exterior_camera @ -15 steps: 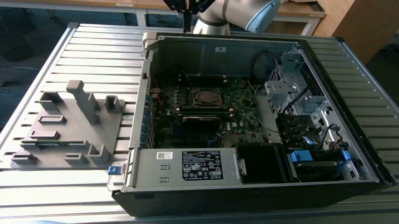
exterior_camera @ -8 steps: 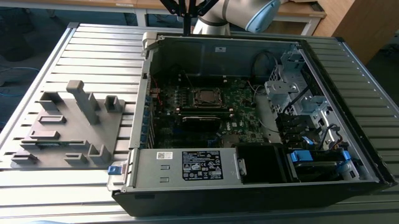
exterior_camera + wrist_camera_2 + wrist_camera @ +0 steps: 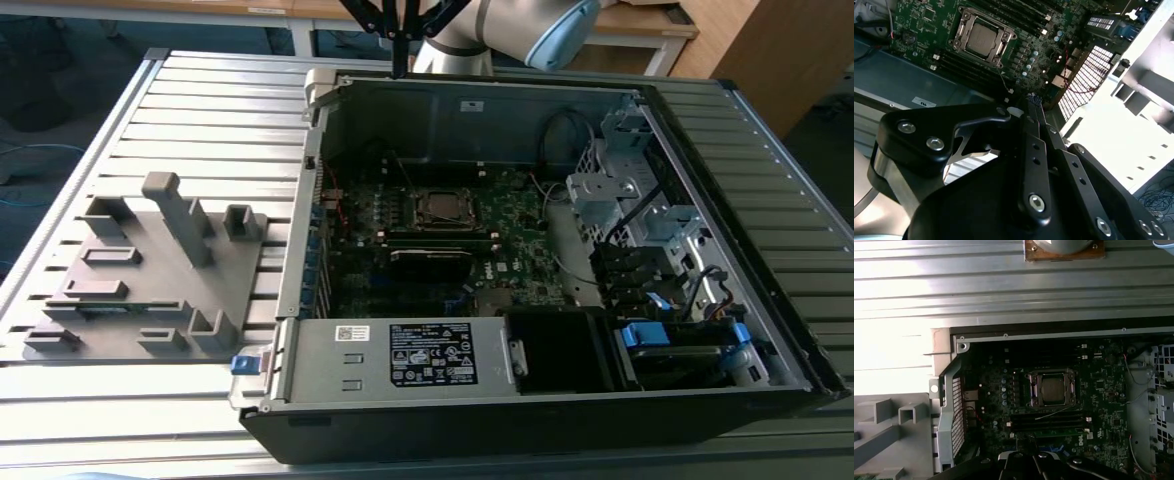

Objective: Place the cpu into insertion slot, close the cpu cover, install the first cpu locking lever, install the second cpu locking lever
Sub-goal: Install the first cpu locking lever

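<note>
Gripper point(image 3: 1032, 100) is hovering pinched narrow, empty, w/ the cpu point(image 3: 981, 39) sitting well below it in the insertion slot point(image 3: 958, 35), cpu cover point(image 3: 1005, 40) seemingly down. Prob. worth lining gripper up beside the slot, not over the cpu.

An open computer case point(image 3: 534, 420) lies on a slatted table point(image 3: 200, 110). Inside the case, on the green board point(image 3: 521, 225), the cpu point(image 3: 437, 207) sits in the insertion slot point(image 3: 459, 212). The gripper point(image 3: 396, 70) hangs just above the case's far wall, its tips pressed together. A grey fixture point(image 3: 147, 270) stands beside the case, on the exterior view's left.
</note>
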`<state>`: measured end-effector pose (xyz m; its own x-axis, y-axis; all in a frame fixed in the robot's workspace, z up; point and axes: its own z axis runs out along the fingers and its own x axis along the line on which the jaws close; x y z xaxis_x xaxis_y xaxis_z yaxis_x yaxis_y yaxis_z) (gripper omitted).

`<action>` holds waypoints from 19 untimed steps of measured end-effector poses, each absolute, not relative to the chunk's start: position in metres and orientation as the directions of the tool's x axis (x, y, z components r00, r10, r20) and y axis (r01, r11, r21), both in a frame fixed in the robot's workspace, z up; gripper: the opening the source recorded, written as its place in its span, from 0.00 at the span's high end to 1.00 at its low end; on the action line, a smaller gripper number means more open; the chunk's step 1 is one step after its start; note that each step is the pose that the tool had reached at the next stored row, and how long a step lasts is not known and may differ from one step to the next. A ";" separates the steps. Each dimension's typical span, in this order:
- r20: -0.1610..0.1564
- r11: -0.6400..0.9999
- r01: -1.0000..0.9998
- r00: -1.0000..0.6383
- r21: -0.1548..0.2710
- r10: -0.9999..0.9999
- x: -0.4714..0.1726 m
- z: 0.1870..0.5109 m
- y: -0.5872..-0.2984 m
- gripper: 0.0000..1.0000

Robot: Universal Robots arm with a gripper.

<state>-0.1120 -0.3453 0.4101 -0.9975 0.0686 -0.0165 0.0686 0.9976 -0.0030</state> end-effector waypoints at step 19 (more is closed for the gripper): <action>-0.017 0.998 0.069 -0.998 -0.003 0.069 -0.112 0.403 -0.345 0.90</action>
